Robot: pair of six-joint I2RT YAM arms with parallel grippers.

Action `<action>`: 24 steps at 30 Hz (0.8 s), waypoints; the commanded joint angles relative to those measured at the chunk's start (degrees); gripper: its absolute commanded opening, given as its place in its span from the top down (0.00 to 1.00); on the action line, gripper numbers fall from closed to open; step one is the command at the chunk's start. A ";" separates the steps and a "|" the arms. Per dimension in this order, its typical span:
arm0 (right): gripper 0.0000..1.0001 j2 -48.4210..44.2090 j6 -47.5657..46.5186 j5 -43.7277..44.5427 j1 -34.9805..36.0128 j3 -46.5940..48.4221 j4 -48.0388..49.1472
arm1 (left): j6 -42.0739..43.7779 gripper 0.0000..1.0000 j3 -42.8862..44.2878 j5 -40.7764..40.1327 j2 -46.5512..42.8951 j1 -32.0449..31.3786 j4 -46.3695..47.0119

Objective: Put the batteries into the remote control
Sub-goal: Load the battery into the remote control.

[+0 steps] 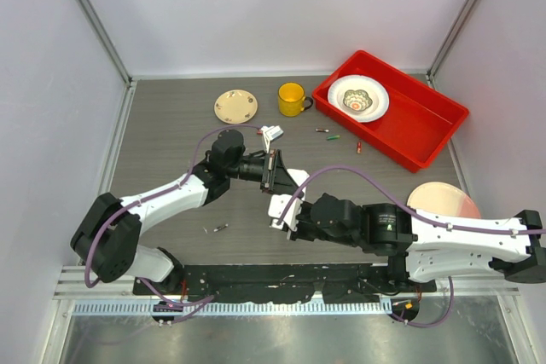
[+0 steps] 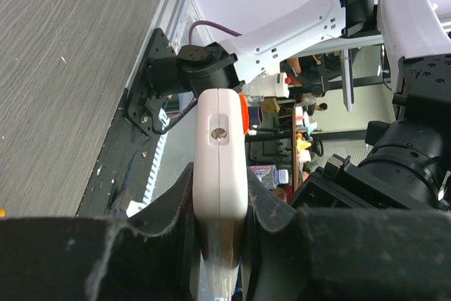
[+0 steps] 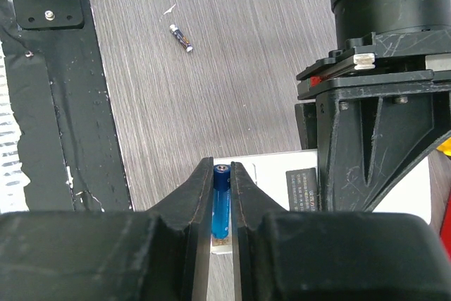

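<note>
My left gripper [image 1: 273, 171] is shut on the remote control [image 2: 220, 167], a slim white handset held off the table, edge-on between the black fingers [image 2: 167, 202]. An orange shape [image 2: 243, 115] shows at its far side. The remote [image 3: 276, 171] lies under my right gripper [image 3: 222, 168], which is shut on a blue battery [image 3: 221, 199] resting lengthwise against the white body. In the top view both grippers meet at the table's middle, round the remote [image 1: 288, 199]. Loose batteries lie on the table: one near the front [image 1: 221, 228], others by the red bin [image 1: 328, 133].
A yellow mug [image 1: 291, 99] and a small plate [image 1: 235, 106] stand at the back. A red bin [image 1: 426, 121] holds a white bowl [image 1: 357, 98]. A white part [image 1: 271, 134] lies behind the left gripper. A pink plate [image 1: 444, 202] sits at the right.
</note>
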 commanded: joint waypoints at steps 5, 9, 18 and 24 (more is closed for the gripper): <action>0.99 -0.76 1.03 0.24 0.42 -0.89 -3.26 | -2.41 1.00 2.64 1.56 -2.66 -0.02 4.50; 0.99 0.29 1.30 0.24 0.50 -0.54 -3.62 | -2.50 1.00 2.65 1.38 -3.01 -0.02 4.77; 0.89 -0.23 1.91 1.91 0.50 -0.10 -2.13 | -2.41 1.00 1.77 1.12 -3.28 -0.02 5.12; 0.88 -0.58 2.09 1.91 0.42 -0.01 -1.95 | -2.41 1.00 1.59 1.21 -3.19 -0.02 5.38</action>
